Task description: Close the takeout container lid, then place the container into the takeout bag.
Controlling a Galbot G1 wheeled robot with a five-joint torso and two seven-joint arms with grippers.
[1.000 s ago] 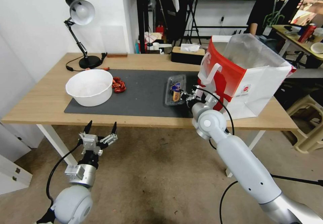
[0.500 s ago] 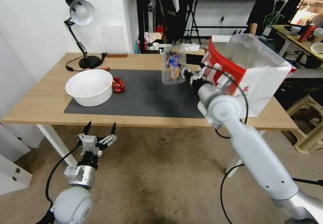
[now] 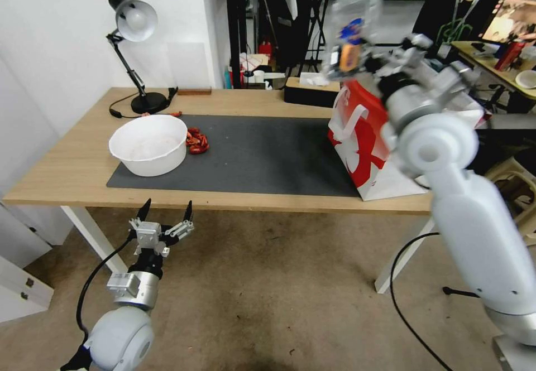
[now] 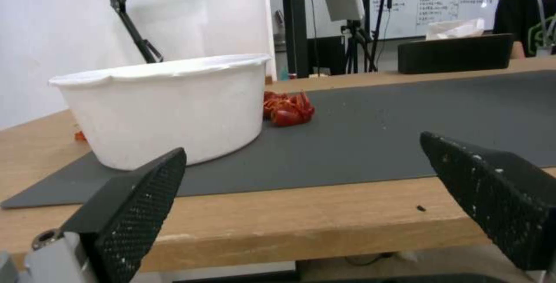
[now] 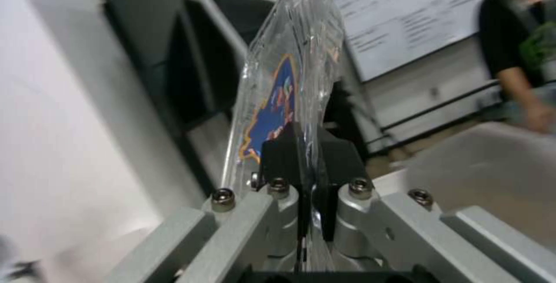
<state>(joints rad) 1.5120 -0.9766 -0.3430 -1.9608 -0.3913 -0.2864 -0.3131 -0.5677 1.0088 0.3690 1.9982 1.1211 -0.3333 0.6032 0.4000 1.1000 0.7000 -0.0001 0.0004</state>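
Right pincer (image 3: 373,61) clamped on closed container (image 3: 350,36), held high above takeout bag (image 3: 368,136) at counter's (image 3: 72,164) right end. Left pincer (image 3: 166,210) wide, parked below counter's front edge.

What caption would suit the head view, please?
Right claw lifts the closed container above the takeout bag; left claw waits open.

Head cam high, looking forward-down over the whole surface (image 3: 84,159). Left wrist cam low at the near edge, level, facing the white bowl (image 4: 168,109); both share bowl and mat (image 3: 262,153). Right wrist cam raised, close behind its own fingers (image 5: 336,161).
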